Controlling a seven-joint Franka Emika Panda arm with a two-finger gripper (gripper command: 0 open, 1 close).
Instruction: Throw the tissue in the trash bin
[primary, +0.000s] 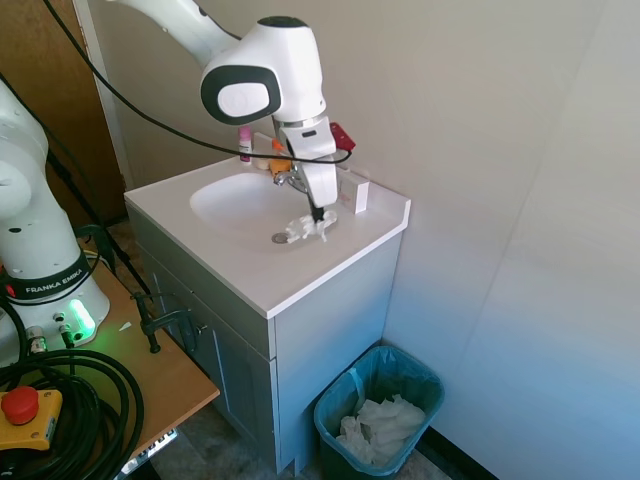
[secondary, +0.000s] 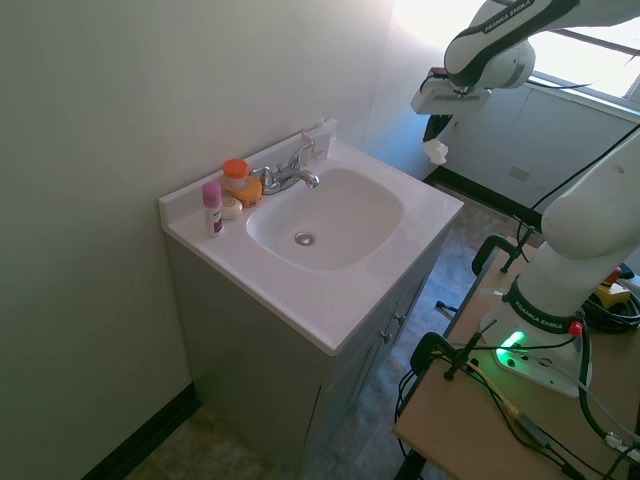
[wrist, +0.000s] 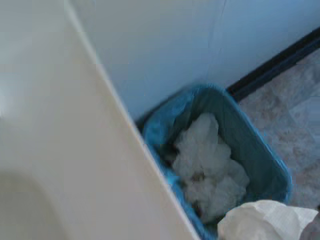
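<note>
One small crumpled white paper tissue (primary: 307, 228) hangs pinched between the closed fingers of our white arm's two-finger gripper (primary: 318, 213), lifted clear above the white vanity countertop (primary: 260, 285). We judge the carry step is in hand. The teal-green plastic trash bin (primary: 425, 384), already holding crumpled white paper (wrist: 207, 167), stands on the floor beside the cabinet; next we must swing out past the counter edge, over its rim, then release.

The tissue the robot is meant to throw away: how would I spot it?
Find the white sink cabinet against the wall; above its counter hangs the robot's hand. The tissue is the small crumpled white scrap pinched in that hand, clear of the counter. Unlike the bigger heap of white paper in the teal trash bin, it is in the air.
</note>
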